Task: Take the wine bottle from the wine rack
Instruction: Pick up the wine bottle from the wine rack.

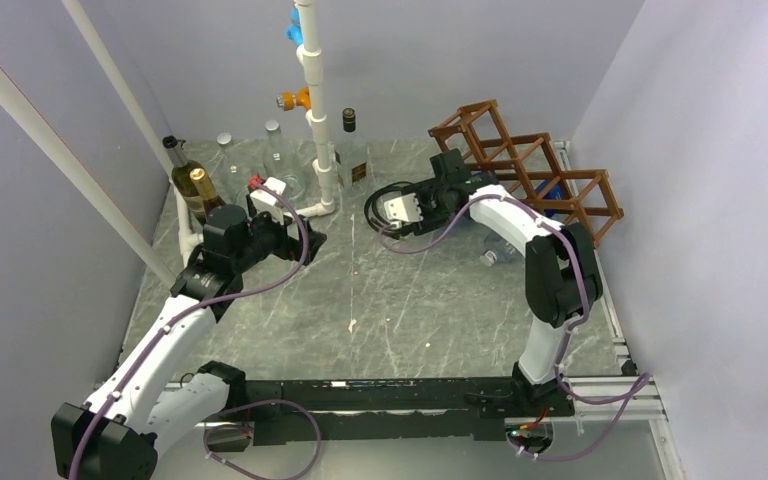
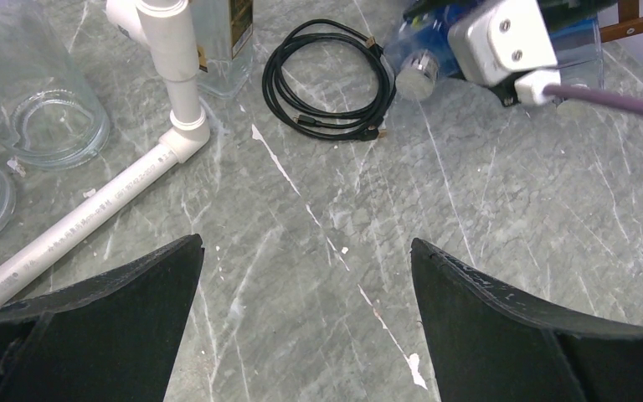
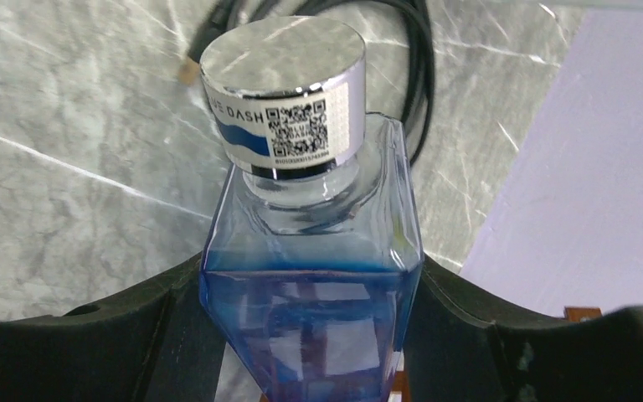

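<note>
My right end effector [image 3: 310, 276] is clenched on the wine bottle [image 3: 310, 335], a square-shouldered, blue-tinted clear glass one with a shiny silver cap [image 3: 283, 92]. One finger presses each flat side of its body. The bottle lies close to level over the grey marbled bench [image 1: 410, 300]. Its long axis runs along my own reach, with the cap pointing left toward the middle of the bench and the base pointing back right toward the wine rack [image 1: 530, 165], a reddish-brown open wooden frame of diamond-set cells at the far right. A sliver of that wood shows just behind my fingers. I cannot see the base itself, so I cannot tell whether it has fully left its cell. I judge the coming move to be a straight pull leftward along that axis, away from the rack, before any tilt that could jam the glass against the frame. A coiled black cable [image 2: 326, 79] lies on the bench just ahead of the cap, so I would set down short of it. My left end effector [image 2: 306, 251] hovers released over bare bench, well apart to the near left; the right arm is the one in place.
</note>
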